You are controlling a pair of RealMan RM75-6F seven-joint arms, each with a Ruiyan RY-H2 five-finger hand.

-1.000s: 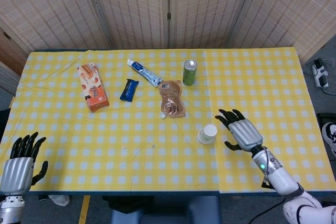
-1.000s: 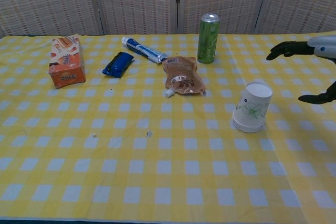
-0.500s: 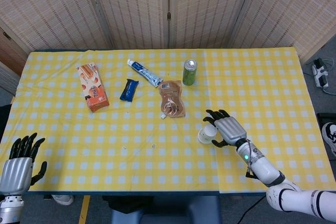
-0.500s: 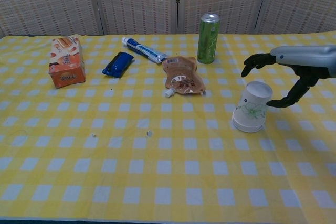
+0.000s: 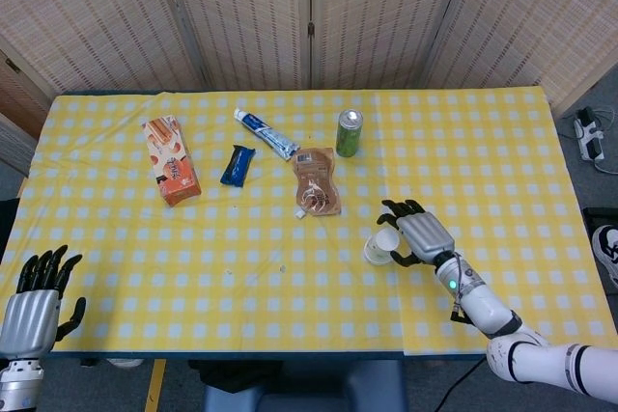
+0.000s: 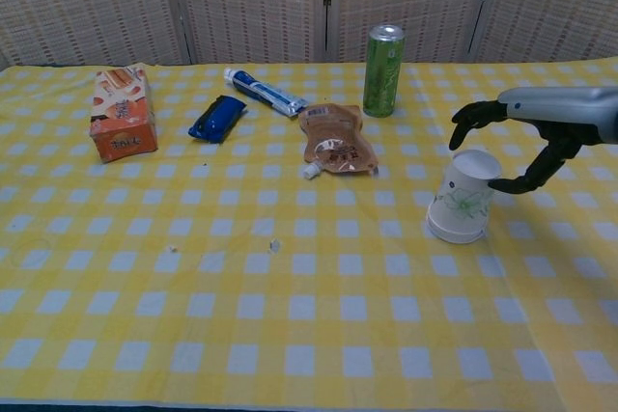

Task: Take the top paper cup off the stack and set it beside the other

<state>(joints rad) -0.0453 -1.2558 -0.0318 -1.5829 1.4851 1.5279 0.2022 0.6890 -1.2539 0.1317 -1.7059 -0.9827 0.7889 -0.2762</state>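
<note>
Head view: we see the cups (image 5: 382, 245) right of the desk's (image 5: 193, 267) middle, our right hand (image 5: 415, 236) spread around them, not yet gripping. Left hand (image 5: 37, 298) idle, released.

Chest view: cups (image 6: 463, 197) upside down, probably light and crushable; we should pinch the upper cup's wall gently.

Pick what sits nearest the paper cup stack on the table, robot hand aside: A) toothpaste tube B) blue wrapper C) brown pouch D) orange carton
C: the brown pouch lies just up and left of the paper cup stack, while the other three lie farther left across the checked cloth.
</note>
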